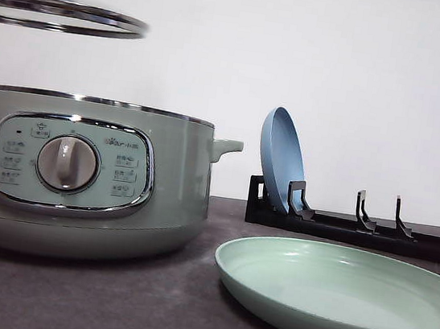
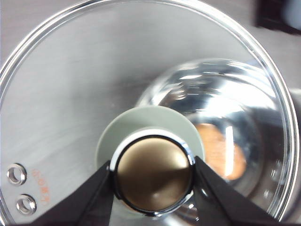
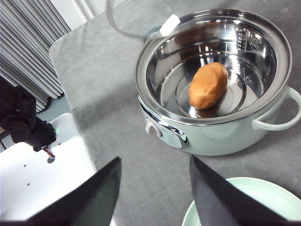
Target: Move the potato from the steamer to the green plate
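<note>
Grey desk [image 1: 104, 303] carries the steamer [image 1: 80, 179], potato [image 3: 208, 84] inside; green plate [image 1: 341, 294] alongside. My left fingers [image 2: 153, 176] clamp the glass lid's [image 1: 61, 14] knob [image 2: 153, 174]; right fingers [image 3: 155, 193] spread apart.

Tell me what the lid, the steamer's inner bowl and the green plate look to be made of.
The lid looks like clear glass with a metal rim: the potato shows through it. Its knob, held by the left gripper, looks like polished metal. The steamer's inner bowl seems stainless steel, with mirror reflections. The green plate looks like matte plastic, though the look leaves ceramic open.
</note>
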`<state>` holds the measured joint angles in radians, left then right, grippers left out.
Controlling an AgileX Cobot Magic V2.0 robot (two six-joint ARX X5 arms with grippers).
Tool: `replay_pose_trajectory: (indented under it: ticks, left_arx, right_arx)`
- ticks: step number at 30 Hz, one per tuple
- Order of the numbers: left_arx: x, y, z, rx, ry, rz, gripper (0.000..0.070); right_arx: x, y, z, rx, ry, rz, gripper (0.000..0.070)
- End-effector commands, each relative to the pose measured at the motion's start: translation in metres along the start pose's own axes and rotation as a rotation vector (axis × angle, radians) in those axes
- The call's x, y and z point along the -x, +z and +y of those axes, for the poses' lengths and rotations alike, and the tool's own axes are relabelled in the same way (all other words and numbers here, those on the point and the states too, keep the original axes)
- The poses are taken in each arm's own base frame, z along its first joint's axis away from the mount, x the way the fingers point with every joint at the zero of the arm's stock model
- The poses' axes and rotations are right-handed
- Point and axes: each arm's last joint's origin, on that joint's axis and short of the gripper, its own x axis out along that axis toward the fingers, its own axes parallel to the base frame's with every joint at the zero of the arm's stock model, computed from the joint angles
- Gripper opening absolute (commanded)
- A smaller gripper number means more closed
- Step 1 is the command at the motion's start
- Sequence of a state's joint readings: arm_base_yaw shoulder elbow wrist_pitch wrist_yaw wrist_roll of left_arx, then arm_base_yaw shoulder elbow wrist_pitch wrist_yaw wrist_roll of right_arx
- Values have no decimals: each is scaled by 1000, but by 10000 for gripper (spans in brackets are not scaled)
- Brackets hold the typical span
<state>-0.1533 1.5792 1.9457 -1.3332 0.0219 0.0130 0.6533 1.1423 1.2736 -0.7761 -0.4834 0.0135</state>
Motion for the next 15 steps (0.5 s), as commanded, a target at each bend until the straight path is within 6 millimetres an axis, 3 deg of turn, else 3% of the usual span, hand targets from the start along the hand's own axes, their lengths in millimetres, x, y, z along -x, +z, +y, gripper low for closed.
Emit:
replay_pose_trajectory:
  ticks: [1,6,10,15]
  left_arx:
    - [17,3,7,12,20,-75,1]
    - [18,1,27,67,65,-72,1]
    - [19,1,36,77,85,-74,1]
    - [20,0,46,105,108,-80,1]
  right_arx:
    - [-2,5,0,-21,-11,-13,289]
    - [-6,6,-3,-58,-28,-7,369]
    - [-18,8,-9,-89,-29,23,380]
    - [-43,29,-17,-99,-22,68,442]
